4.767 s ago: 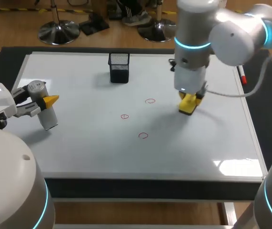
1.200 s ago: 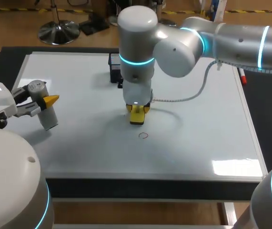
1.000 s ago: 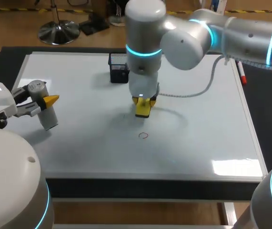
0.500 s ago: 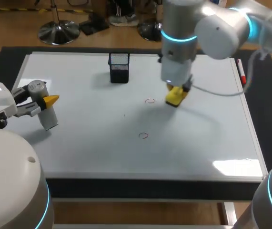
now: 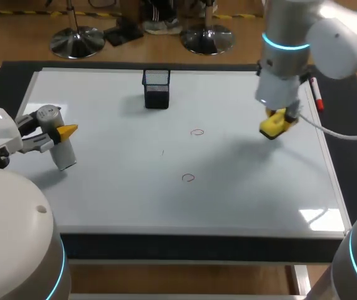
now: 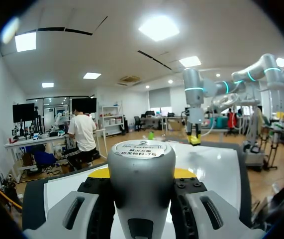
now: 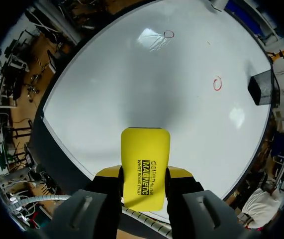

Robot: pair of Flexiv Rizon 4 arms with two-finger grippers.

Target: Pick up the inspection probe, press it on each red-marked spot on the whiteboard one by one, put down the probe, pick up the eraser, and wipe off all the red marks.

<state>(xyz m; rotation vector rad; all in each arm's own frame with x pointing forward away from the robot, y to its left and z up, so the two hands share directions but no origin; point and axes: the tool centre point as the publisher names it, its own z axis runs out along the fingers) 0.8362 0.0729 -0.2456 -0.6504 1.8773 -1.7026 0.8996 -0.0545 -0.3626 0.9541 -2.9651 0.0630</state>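
My left gripper (image 5: 58, 132) is shut on the silver inspection probe (image 5: 59, 140), which is held tilted above the whiteboard (image 5: 103, 187) near its left edge. In the left wrist view the probe (image 6: 142, 167) fills the space between the fingers. Over the board's right side, my right gripper (image 5: 277, 122) is shut on the yellow eraser (image 5: 273, 125), held a little above the surface. The eraser (image 7: 144, 167) sticks out ahead of the fingers in the right wrist view. Two red marks remain: one mid-board (image 5: 197, 132) (image 7: 217, 83), one nearer the front (image 5: 188, 177) (image 7: 168, 34). A faint smear (image 5: 162, 152) lies to their left.
A black mesh cup (image 5: 156, 87) (image 7: 261, 87) stands at the back of the board. A red marker (image 5: 317, 97) lies on the dark table just past the board's right edge.
My right arm has swept the eraser from the middle of the board toward the back right. The leftmost red mark is wiped to a faint trace. The left arm has kept still.
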